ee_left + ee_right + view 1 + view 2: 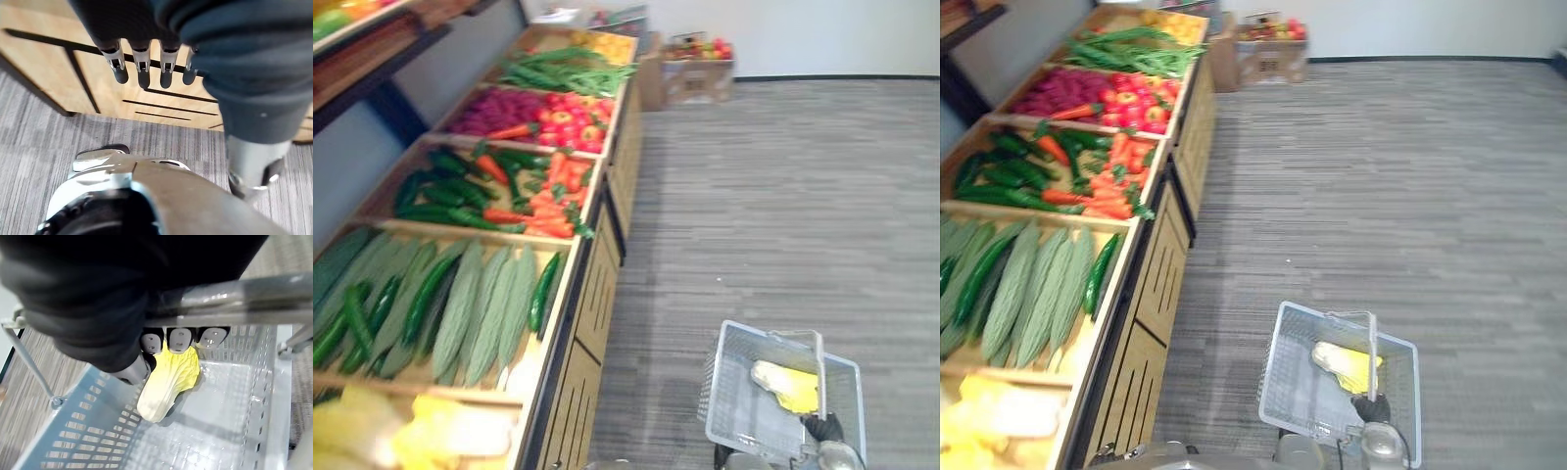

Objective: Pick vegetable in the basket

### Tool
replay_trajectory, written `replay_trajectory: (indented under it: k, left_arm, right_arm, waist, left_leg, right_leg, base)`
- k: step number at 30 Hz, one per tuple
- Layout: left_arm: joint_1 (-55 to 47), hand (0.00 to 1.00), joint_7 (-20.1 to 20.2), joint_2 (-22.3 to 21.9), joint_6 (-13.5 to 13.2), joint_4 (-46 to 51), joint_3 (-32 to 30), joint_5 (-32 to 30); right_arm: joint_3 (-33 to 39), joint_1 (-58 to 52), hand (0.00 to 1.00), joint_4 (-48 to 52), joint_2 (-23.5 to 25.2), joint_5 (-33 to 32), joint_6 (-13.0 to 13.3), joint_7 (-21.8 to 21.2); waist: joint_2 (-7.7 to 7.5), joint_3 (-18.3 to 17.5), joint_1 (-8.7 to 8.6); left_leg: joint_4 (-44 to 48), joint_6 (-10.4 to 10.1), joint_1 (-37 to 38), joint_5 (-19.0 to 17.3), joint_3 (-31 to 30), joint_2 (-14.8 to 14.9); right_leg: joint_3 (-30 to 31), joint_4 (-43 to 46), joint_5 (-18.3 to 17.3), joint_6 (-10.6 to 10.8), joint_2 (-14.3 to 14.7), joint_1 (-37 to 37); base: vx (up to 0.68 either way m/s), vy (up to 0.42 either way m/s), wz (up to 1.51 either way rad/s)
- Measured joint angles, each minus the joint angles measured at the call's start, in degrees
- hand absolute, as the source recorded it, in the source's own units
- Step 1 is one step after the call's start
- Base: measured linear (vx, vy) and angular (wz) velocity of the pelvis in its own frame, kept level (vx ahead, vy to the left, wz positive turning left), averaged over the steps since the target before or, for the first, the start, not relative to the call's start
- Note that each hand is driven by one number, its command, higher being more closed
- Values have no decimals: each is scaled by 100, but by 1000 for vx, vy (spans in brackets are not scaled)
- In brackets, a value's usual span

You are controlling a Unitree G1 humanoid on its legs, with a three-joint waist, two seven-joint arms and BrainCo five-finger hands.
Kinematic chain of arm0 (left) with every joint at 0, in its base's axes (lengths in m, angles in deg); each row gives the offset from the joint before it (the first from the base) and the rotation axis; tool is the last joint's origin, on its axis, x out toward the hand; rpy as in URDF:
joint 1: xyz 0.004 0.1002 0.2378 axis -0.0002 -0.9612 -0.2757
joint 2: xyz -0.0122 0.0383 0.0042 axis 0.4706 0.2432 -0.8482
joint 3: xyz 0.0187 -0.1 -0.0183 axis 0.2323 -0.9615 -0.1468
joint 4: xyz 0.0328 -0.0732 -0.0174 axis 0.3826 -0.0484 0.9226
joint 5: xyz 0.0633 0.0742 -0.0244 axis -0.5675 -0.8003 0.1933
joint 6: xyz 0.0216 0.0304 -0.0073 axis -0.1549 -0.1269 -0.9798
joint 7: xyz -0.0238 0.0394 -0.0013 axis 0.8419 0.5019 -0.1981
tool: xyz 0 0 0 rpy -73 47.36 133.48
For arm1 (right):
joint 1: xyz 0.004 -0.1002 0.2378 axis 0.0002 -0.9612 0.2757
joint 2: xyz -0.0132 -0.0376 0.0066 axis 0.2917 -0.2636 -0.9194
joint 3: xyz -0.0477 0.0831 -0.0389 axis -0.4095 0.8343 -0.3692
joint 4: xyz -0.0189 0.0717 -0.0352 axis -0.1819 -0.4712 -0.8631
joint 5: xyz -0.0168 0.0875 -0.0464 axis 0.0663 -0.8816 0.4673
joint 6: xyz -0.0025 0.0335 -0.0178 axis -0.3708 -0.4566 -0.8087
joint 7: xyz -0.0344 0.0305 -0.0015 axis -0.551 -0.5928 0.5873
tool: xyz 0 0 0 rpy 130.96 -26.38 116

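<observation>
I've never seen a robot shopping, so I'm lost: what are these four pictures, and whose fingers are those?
It is a two-legged robot with two arms. Two pictures come from cameras in its head, looking down; the other two from its wrists. Its right hand curls round the grey handle of a grey perforated plastic basket, which holds a pale yellow leafy cabbage. Its left hand hangs open beside the wooden produce stand, whose bins hold green cucumbers and orange carrots.

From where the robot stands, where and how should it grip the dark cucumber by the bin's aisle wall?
Grip the cucumber mid-length, from above, probably with the left robot hand: it lies flat, long and slim, between a gourd and the bin wall.
</observation>
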Motion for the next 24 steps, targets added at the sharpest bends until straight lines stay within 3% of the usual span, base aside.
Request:
replay_trajectory:
  k: [1, 3, 5, 8, 10, 13, 17, 22, 24]
  left_arm:
    - [8, 0, 58, 80, -51, -14, 92, -16]
    - [46, 0, 401, 210, -133, -32, 204, -6]
    - [30, 0, 448, 278, -153, -46, 216, -3]
    - [116, 0, 226, 223, -148, -196, 258, -17]
    - [129, 0, 155, 118, -198, -200, 275, -17]
    - [134, 0, 74, 55, -248, -231, 326, -23]
    - [158, 0, 25, 104, -257, -241, 382, -44]
    - [176, 0, -17, 206, -240, -245, 373, -45]
    - [163, 0, -43, 200, -206, -248, 344, -45]
  right_arm:
    - [26, -73, 100, -9, 40, -39, 18, 17]
    - [77, -124, 100, -82, 164, -95, 57, 31]
    - [68, -124, 100, -91, 263, -100, 63, 33]
    - [68, -134, 100, -157, 194, -192, 66, 67]
    - [120, -124, 100, -274, 114, -245, 70, 145]
    - [267, -109, 100, -384, 92, -250, 72, 239]
    - [303, -115, 100, -424, 125, -256, 140, 304]
    - [315, -187, 100, -427, 270, -269, 267, 434]
    - [424, -192, 100, -440, 313, -325, 267, 430]
  waist:
    - [-94, -13, -65]
    - [-175, -22, -40]
    - [-276, -86, -24]
    - [-196, -115, -38]
    - [-38, -142, -29]
    - [26, -104, -37]
    - [-39, -71, -37]
    - [-238, -61, -21]
    - [-234, -56, -23]
  left_leg:
    - [-153, 73, 39, -66, 140, -105]
    - [-294, 154, 73, -203, 341, -160]
    - [-329, 154, 190, -204, 479, -193]
    - [-332, 127, 351, -221, 445, -195]
    - [-332, 104, 342, -235, 436, -171]
    - [-317, 103, 410, -236, 449, -154]
    - [-301, 92, 480, -300, 455, -154]
    - [-135, 34, 421, -548, 436, -145]
    - [-25, -52, 409, -712, 392, -70]
  right_leg:
    - [49, -202, 125, 85, -110, 34]
    - [176, -474, 400, 157, -130, 13]
    - [215, -656, 545, 180, -146, 92]
    - [190, -715, 547, 184, -109, 267]
    - [183, -704, 544, 182, -82, 260]
    - [243, -458, 447, 137, -46, 199]
    - [313, -165, 348, 134, -35, 106]
    - [295, -197, 290, 114, -49, 103]
    - [267, -112, 260, 71, -10, 107]
  base:
    - [47, 225, -59]
    - [36, 205, -47]
    - [86, 114, -39]
    - [57, 8, -2]
    - [0, 0, 0]
    - [0, -19, -7]
    - [-75, -8, -9]
    - [-100, -9, -6]
    - [46, -12, -7]
